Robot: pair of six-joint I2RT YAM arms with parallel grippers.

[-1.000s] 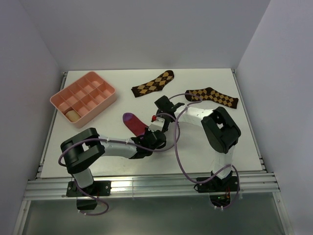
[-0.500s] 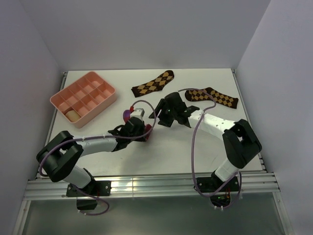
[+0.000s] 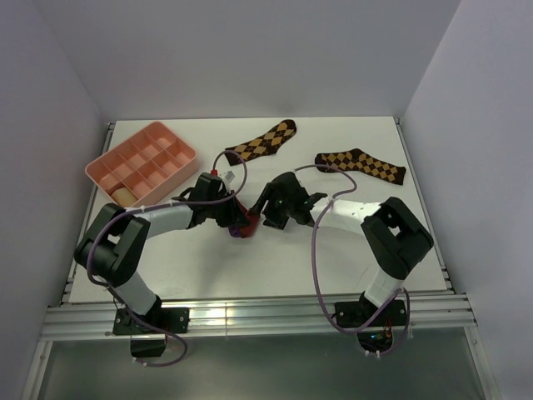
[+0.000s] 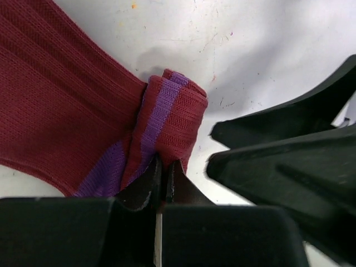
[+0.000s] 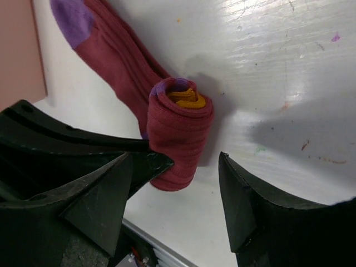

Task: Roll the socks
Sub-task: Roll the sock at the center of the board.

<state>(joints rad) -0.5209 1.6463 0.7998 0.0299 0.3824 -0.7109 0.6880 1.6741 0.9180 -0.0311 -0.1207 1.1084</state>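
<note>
Pinching the rolled end of the crimson sock [image 5: 177, 133] with the left gripper [image 4: 162, 169], jaws shut tight on a fold of the roll, mid-table, just left of centre

Facing it from the right, right gripper [image 5: 194, 160], jaws spread wide either side of the roll's end, closed on nothing

Changed within the last second: right jaws gone from part-closed to wide, so let go; left arm swung round to come in from the left; sock much where it was

Orange cuff [image 5: 186, 98] wound inside, purple toe [image 5: 72, 18] and a stretch of foot flat on the table [image 3: 208, 271] beyond

Judged: rolling well along but unfinished, hold now with the left side alone

Farther left, pink tray [image 3: 98, 173], tan bundle [image 3: 124, 195] in its near corner cell, likely the other sock done

Farthest back, two argyle socks [image 3: 261, 142], well apart from both arms
</note>
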